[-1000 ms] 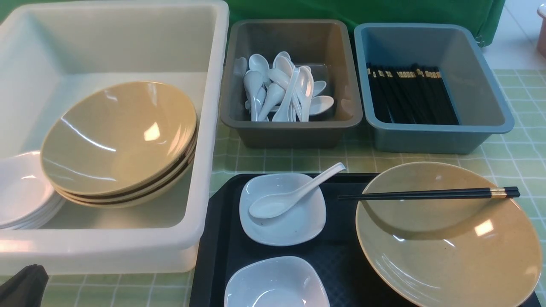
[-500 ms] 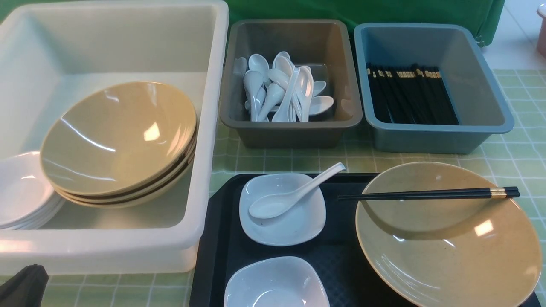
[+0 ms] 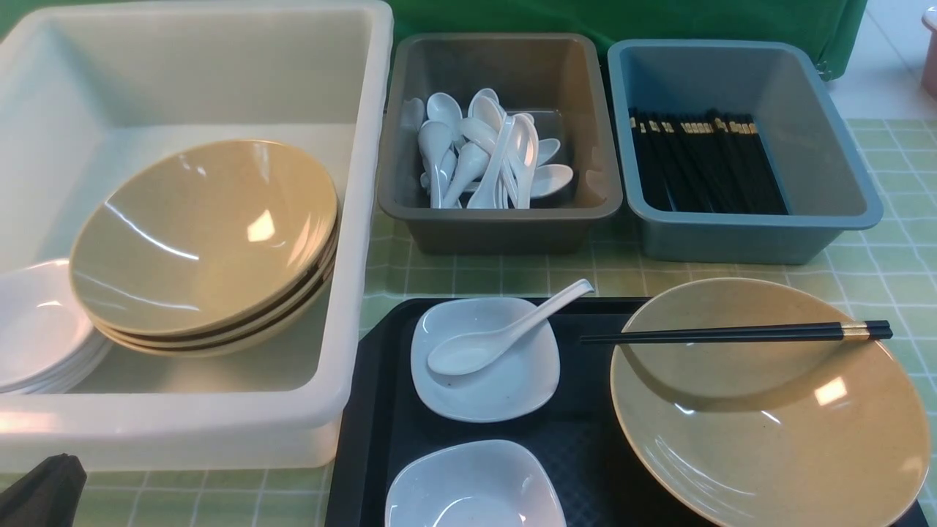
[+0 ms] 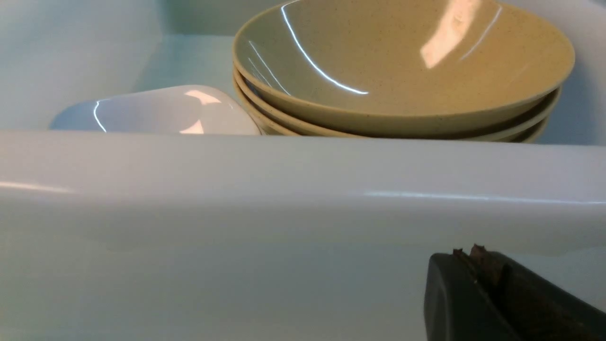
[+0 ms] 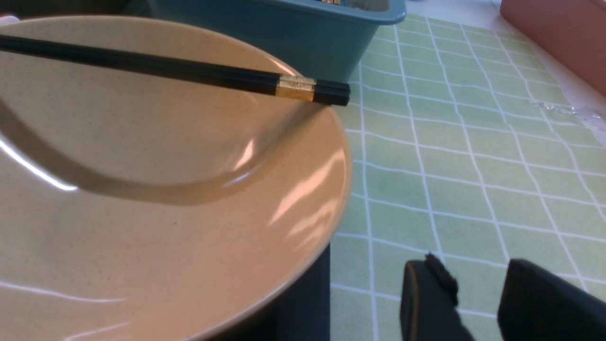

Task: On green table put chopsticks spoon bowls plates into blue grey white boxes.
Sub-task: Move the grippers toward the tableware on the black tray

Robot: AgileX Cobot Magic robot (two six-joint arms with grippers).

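On the black tray, a tan bowl (image 3: pixel 768 410) carries a pair of chopsticks (image 3: pixel 732 334) across its rim. Beside it a spoon (image 3: pixel 498 337) rests in a white plate (image 3: pixel 505 388), with a second plate (image 3: pixel 476 487) nearer me. The white box (image 3: pixel 183 428) holds stacked bowls (image 3: pixel 205 234) and plates (image 3: pixel 36 329). My left gripper (image 4: pixel 473 253) is shut and empty, low before that box's near wall (image 4: pixel 284 189). My right gripper (image 5: pixel 473 270) is open over the green table (image 5: pixel 450 166), just off the bowl's (image 5: pixel 165 189) rim, to the right of the chopsticks' gold-banded end (image 5: pixel 296 88).
The grey box (image 3: pixel 498 230) holds several white spoons. The blue box (image 3: pixel 732 238) holds several black chopsticks. The black tray (image 3: pixel 585 468) sits in front of both. A pinkish container (image 5: pixel 558 33) stands past the table's far right edge.
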